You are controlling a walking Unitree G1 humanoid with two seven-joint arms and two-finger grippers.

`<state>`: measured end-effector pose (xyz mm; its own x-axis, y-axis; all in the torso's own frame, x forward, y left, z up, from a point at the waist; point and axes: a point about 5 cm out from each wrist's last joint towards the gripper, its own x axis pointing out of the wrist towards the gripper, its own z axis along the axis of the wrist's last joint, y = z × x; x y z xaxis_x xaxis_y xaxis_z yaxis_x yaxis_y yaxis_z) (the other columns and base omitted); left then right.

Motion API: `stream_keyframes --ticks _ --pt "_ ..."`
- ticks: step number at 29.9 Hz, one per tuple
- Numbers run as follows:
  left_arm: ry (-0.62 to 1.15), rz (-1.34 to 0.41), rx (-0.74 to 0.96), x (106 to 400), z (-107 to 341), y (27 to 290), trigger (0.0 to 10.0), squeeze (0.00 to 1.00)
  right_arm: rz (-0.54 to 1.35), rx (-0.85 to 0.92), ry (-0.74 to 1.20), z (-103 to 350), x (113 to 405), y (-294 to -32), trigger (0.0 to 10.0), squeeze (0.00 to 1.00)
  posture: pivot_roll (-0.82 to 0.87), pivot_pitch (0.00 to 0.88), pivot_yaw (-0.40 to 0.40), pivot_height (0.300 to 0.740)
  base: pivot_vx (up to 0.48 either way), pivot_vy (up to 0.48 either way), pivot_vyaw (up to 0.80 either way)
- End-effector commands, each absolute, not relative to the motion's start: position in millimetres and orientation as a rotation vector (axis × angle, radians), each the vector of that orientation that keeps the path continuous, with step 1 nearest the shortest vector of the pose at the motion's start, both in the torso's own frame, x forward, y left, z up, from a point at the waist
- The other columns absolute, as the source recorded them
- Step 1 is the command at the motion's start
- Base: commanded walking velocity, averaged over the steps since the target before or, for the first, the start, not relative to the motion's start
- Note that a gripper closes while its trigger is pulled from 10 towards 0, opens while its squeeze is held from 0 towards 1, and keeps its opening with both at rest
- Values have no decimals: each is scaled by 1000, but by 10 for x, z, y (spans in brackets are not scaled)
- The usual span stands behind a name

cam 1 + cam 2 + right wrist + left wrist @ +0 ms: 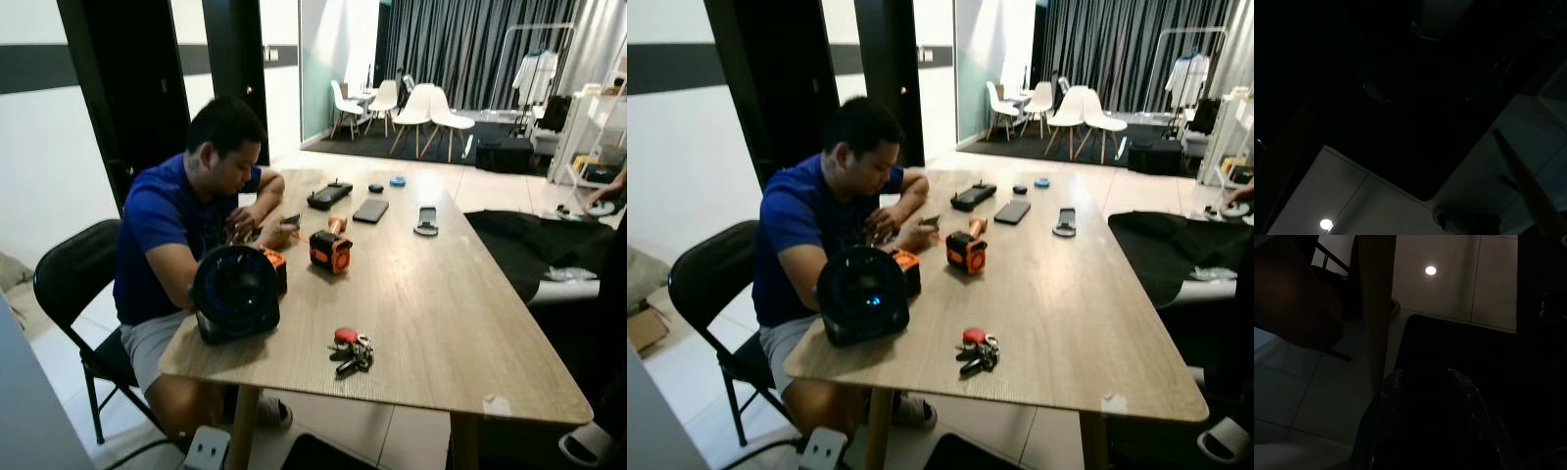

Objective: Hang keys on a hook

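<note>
Head views are evenly lit and soft overall, slightly hazy, with fine detail on the table point(421, 294) smeared and the far chairs point(416, 106) washed out by bright light at the back of the room. The tabletop takes a pale sheen toward its far end, and only faint shadows sit under the keys point(351, 352) and the round black speaker point(235, 292). Both wrist views are very dark and underexposed: just dim floor tiles point(1449, 279) with one small bright lamp reflection point(1430, 270), the same spot point(1326, 224) in the right wrist view.
</note>
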<state>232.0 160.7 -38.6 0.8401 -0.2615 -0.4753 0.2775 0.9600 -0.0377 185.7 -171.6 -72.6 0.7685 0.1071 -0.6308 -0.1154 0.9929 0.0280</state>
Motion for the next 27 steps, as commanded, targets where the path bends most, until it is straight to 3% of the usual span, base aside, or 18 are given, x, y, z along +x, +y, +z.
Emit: stream_keyframes --ticks 1,8,27 --pt "519 -294 39 2283 -414 1626 10000 0 127 -10 695 -746 1827 -1684 10000 0 34 2 40 740 0 0 0" --pt "522 -311 41 2276 -415 1630 10000 0 121 -5 697 -753 1816 -1670 10000 0 34 3 45 740 0 0 0" --pt "528 -307 32 2287 -415 1625 10000 0 116 -10 706 -762 1798 -1693 10000 0 39 4 40 740 0 -348 0"
